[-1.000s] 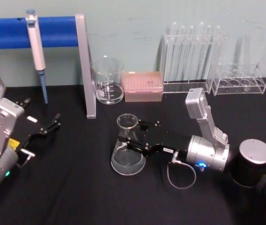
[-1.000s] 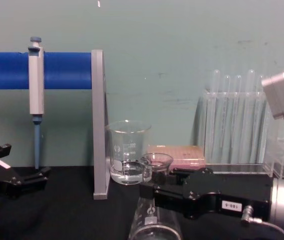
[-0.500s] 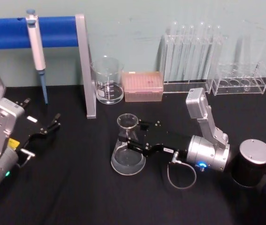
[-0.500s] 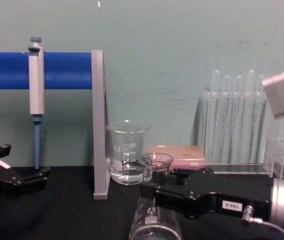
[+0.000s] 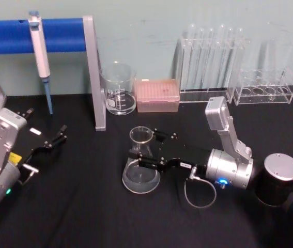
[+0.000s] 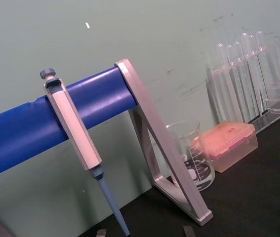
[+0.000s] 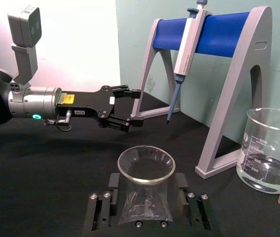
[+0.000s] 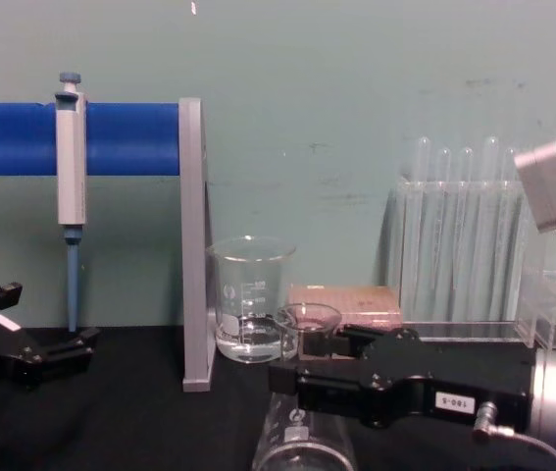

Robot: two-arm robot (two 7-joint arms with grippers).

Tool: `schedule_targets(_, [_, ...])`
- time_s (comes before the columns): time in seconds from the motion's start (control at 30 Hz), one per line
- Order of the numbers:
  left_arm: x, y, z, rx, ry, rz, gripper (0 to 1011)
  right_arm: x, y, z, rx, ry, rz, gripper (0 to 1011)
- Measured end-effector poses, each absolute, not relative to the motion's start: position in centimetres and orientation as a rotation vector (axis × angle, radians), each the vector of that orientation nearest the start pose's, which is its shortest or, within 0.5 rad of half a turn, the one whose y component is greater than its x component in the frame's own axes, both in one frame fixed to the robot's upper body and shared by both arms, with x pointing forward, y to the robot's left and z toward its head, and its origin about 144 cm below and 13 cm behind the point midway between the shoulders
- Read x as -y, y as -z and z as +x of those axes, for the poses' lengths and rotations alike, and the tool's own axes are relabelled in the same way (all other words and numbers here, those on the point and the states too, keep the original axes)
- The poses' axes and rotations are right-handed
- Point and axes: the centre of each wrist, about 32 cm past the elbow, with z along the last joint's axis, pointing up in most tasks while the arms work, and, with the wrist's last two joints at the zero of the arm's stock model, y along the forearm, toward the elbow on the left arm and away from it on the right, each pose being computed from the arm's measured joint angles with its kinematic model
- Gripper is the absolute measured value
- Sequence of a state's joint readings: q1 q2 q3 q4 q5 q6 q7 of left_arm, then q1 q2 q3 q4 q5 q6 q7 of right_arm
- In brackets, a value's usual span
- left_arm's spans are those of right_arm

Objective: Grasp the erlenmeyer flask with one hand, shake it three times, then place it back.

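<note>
Head: your right gripper point(image 5: 137, 155) is opening around the neck of the erlenmeyer flask point(image 5: 141, 168). The flask is upright, base low at the table point(image 5: 84, 206); I can't tell if it touches. The left gripper point(image 5: 50, 142) is parked well left of the flask, jaws apart and empty.

Left wrist: pipette point(image 6: 73, 126), stand post point(image 6: 164, 158), beaker point(image 6: 191, 160) and tip box point(image 6: 228, 143) are all clutter behind the flask.

Right wrist: fingers point(image 7: 98, 210) flank the neck under the rim. That's smooth glass, so a hard shake could slip it.

Chest: the beaker is just behind the flask, the post behind-left. Swing that way and you'll clip glass.
</note>
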State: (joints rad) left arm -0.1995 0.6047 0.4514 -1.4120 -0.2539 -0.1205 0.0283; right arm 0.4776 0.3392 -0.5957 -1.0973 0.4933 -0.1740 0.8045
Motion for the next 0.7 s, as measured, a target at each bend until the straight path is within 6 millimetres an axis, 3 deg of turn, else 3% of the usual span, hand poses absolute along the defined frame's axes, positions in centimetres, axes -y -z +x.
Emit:
schedule_targets(0.37, [-30.97,-113.98,48.86,0.285,-1.248,0.304,1001,22.16,-113.37,56.06,0.007,0.427,-0.047,990])
schedule_targets(0.7, [-30.97,-113.98,48.86,0.285,-1.248,0.304,1001,22.17,-113.36,56.06,0.007,0.427,-0.048,1003])
